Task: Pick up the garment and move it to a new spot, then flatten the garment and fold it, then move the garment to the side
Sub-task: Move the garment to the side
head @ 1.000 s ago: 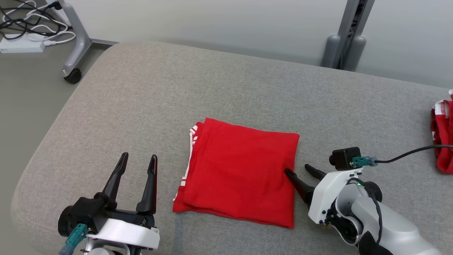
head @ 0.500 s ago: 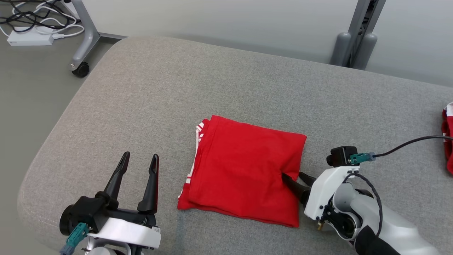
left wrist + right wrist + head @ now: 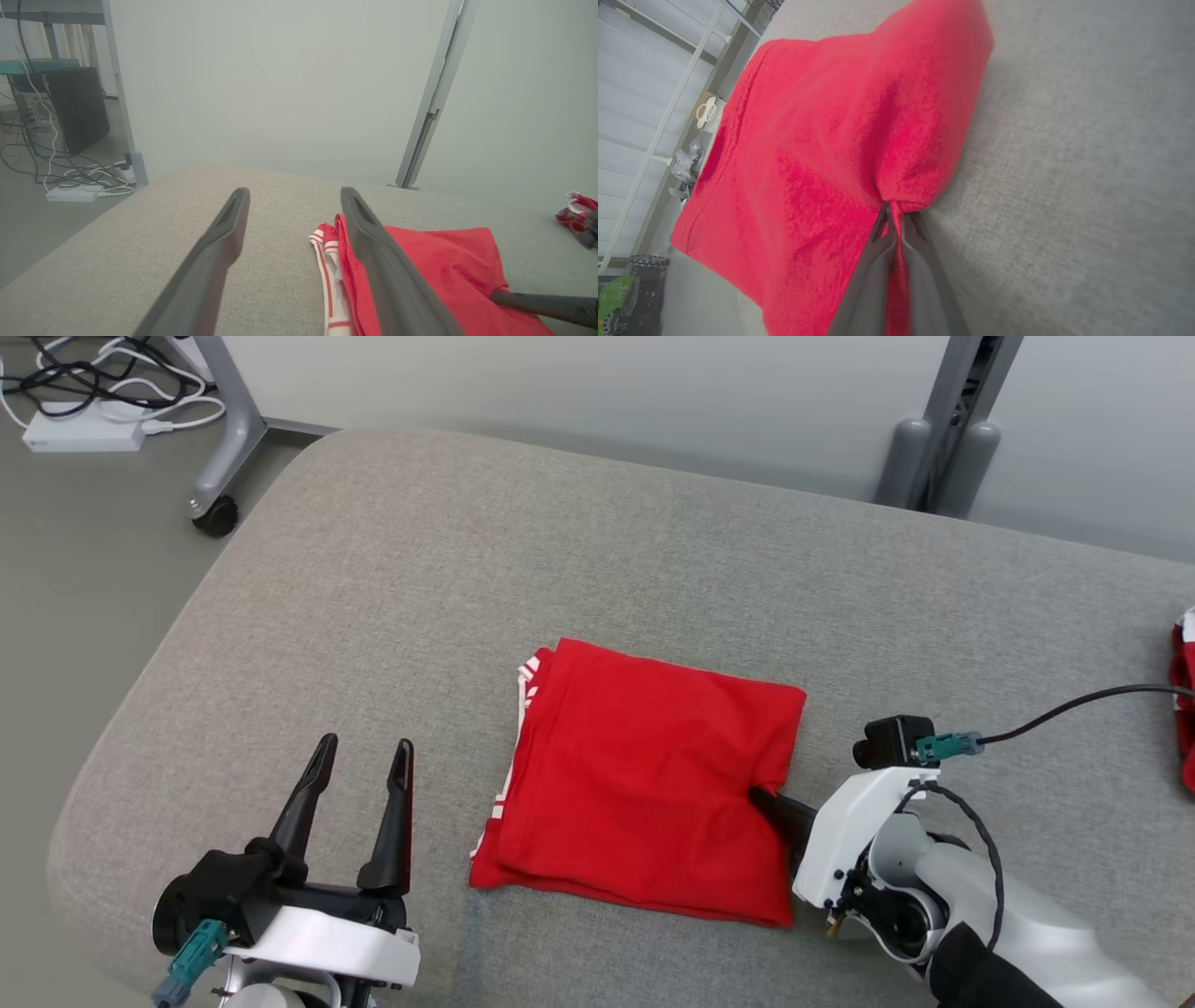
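Note:
The garment (image 3: 644, 784) is a red shirt with white striped trim, folded into a rectangle in the middle of the grey cushion (image 3: 523, 560). My right gripper (image 3: 761, 798) is shut on the garment's right edge, and the cloth puckers where it is pinched. In the right wrist view the two fingers (image 3: 873, 275) are pressed together with a strip of the red garment (image 3: 822, 154) between them. My left gripper (image 3: 359, 761) stands open over bare cushion to the garment's left, holding nothing. The left wrist view has its spread fingers (image 3: 219, 252) with the garment (image 3: 434, 261) beyond on the right.
Another red and white cloth (image 3: 1184, 691) lies at the cushion's far right edge. On the floor at the back left stand a wheeled frame leg (image 3: 217, 513) and a white power strip (image 3: 79, 429) with cables. A grey post (image 3: 943, 457) rises behind the cushion.
My right gripper has gone from open beside the garment's right edge to shut on that edge, bunching the cloth. The head camera shifted slightly. The left gripper has stayed put.

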Controlling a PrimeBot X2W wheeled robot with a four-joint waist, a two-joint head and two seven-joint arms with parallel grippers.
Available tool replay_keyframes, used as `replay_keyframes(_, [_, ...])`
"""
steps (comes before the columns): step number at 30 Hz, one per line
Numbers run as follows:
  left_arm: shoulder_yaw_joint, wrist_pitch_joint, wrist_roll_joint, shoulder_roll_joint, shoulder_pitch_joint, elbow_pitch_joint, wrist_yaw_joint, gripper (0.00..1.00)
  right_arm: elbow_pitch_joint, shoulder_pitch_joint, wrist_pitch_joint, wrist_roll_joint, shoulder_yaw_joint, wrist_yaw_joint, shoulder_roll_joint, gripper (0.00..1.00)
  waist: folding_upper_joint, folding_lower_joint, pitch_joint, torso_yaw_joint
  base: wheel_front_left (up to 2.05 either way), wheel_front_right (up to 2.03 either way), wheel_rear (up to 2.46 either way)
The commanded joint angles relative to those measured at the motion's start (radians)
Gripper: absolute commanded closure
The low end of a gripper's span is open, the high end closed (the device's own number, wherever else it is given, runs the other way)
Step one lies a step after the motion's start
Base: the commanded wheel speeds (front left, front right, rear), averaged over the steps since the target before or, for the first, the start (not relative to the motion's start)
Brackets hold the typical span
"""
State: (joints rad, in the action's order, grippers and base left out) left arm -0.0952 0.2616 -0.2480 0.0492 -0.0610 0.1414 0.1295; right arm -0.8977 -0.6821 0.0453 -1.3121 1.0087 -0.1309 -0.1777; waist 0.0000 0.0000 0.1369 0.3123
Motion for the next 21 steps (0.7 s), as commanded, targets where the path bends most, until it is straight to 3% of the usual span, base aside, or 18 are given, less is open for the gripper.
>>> replay_keyframes(1, [0.010, 0.004, -0.002, 0.003, -0.005, 0.000, 0.001, 0.00, 0.013, -0.013, -0.021, 0.002, 0.011, 0.000, -0.020, 1.00, 0.0000, 0.0000, -0.006, -0.009, 0.00, 0.00, 0.00])
replay_keyframes(10, [0.014, 0.004, 0.013, 0.003, 0.005, -0.015, 0.001, 0.00, 0.062, -0.082, -0.051, 0.017, 0.055, 0.000, -0.090, 1.00, 0.0000, 0.0000, -0.013, -0.079, 0.00, 0.00, 0.00])
replay_keyframes(21, [0.008, 0.004, 0.034, 0.003, -0.033, -0.032, 0.001, 0.00, 0.024, -0.234, -0.036, 0.038, 0.083, 0.000, -0.174, 1.00, 0.0000, 0.0000, 0.036, -0.176, 0.00, 0.00, 0.00])
